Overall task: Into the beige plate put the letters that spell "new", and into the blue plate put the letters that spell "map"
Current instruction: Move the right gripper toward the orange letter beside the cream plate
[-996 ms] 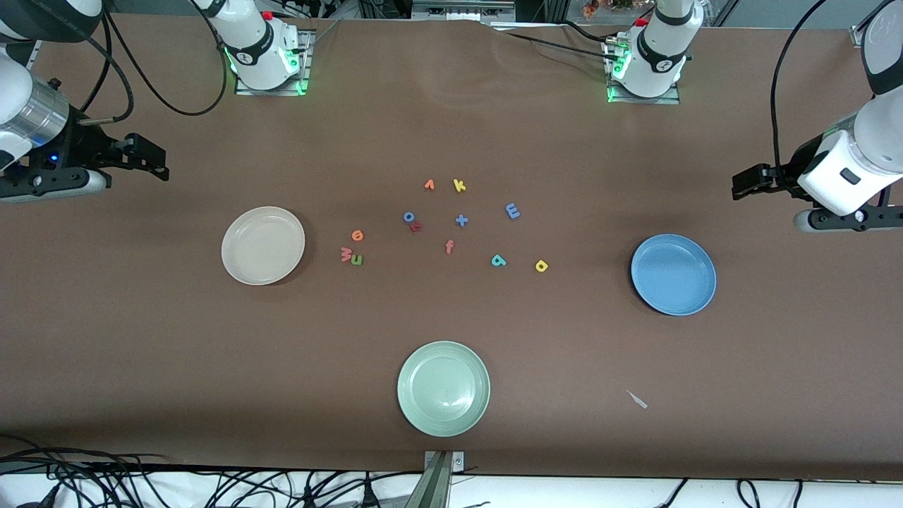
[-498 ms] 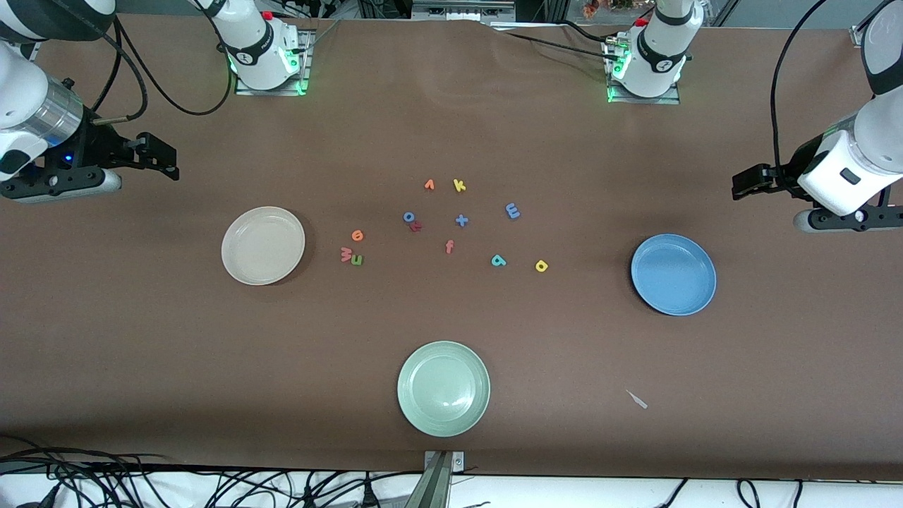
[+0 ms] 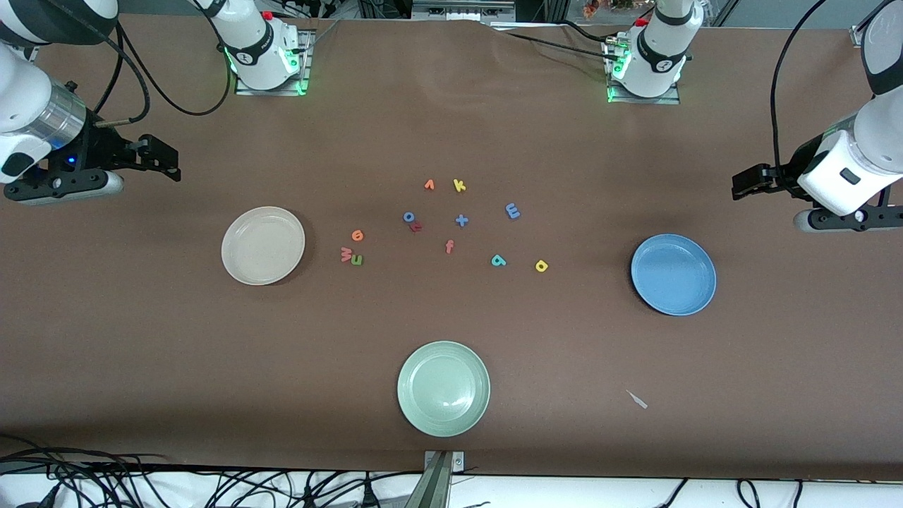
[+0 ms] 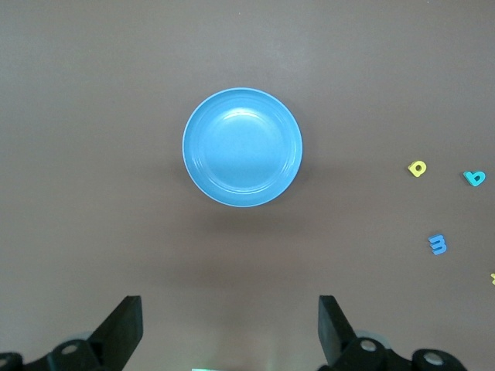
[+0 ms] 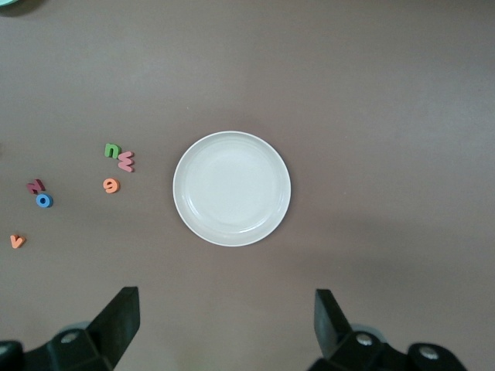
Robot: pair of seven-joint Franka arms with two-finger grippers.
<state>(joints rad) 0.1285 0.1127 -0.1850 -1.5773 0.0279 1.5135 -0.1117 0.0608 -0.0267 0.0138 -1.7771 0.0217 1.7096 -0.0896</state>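
The beige plate (image 3: 262,245) (image 5: 232,188) lies empty toward the right arm's end. Beside it are the orange e (image 3: 358,235) (image 5: 111,185), the red w (image 3: 346,254) (image 5: 125,161) and the green n (image 3: 357,260) (image 5: 113,150). The blue plate (image 3: 673,274) (image 4: 242,147) lies empty toward the left arm's end. The blue m (image 3: 513,210) (image 4: 438,244), teal p (image 3: 498,261) (image 4: 474,178) and yellow a (image 3: 541,266) (image 4: 418,168) lie on the cloth between the plates. My right gripper (image 3: 164,161) (image 5: 226,321) hangs open over bare cloth. My left gripper (image 3: 741,185) (image 4: 230,325) is open over bare cloth too.
A pale green plate (image 3: 443,388) sits near the front edge. Other letters lie mid-table: yellow k (image 3: 459,185), orange v (image 3: 429,185), blue o (image 3: 408,216), a dark red letter (image 3: 416,226), a blue plus (image 3: 461,221), orange-red f (image 3: 449,246). A small white scrap (image 3: 637,399) lies nearer the camera than the blue plate.
My right arm has shifted slightly toward the middle of the table, still open. The left arm, the plates and the letters have not moved.
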